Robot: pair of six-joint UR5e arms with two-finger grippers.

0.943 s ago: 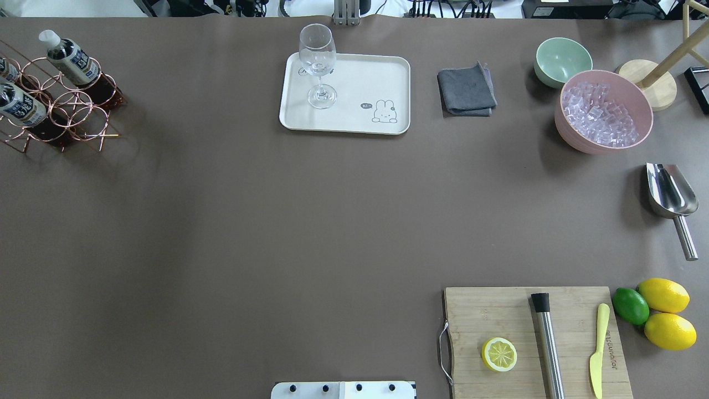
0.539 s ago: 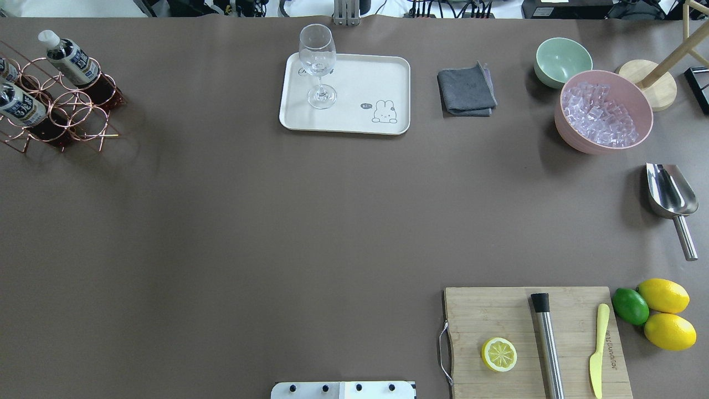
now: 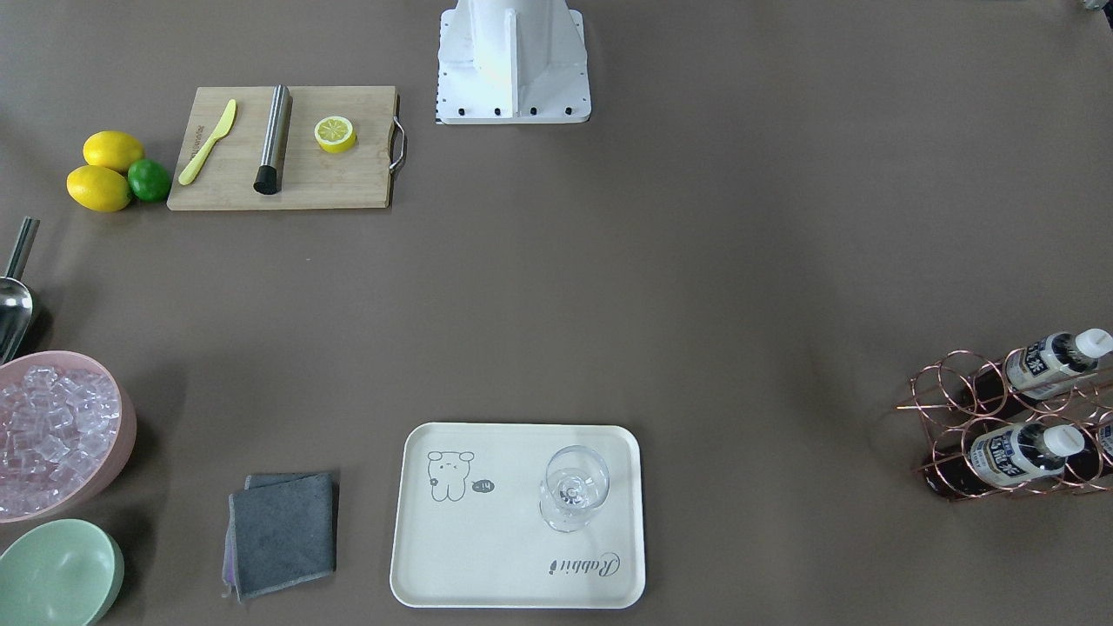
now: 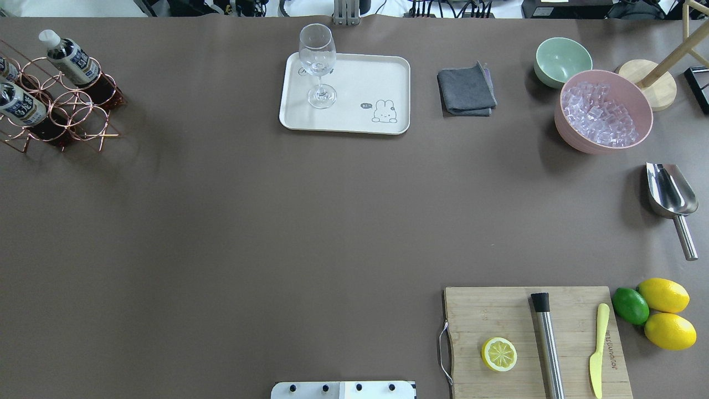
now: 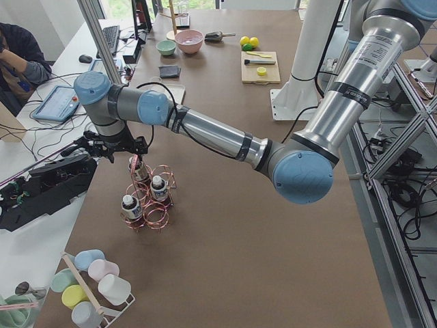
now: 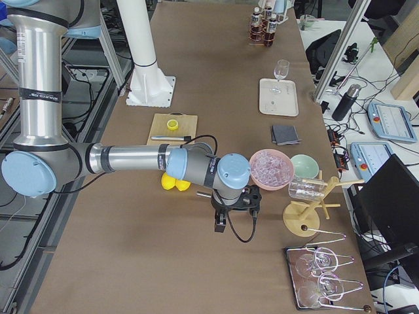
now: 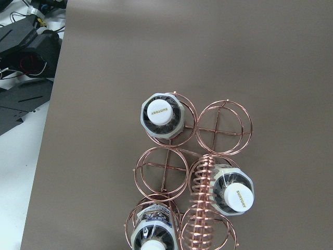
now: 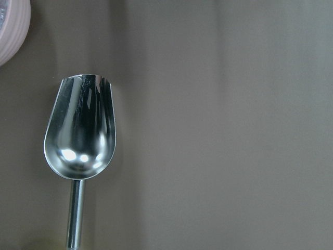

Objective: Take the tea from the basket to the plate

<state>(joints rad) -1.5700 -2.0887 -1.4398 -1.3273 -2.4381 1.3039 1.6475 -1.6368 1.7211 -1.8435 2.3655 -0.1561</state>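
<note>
A robotics lab: aluminium framing [image 5: 95, 34], loose cables [image 5: 408, 197], a control tablet [image 5: 58, 104] (a person [image 5: 20, 58] beside it).

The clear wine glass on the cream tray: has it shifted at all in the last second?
No. The clear stemmed wine glass stands in the same corner of the cream-white rectangular tray, its foot just as far from the cartoon drawing.

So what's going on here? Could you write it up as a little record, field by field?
tea bottles: three, upright in the basket; three rings empty
plate: holds only a wine glass, no tea yet
left gripper: above the basket; open
right gripper: above the table by the metal scoop; open
</note>
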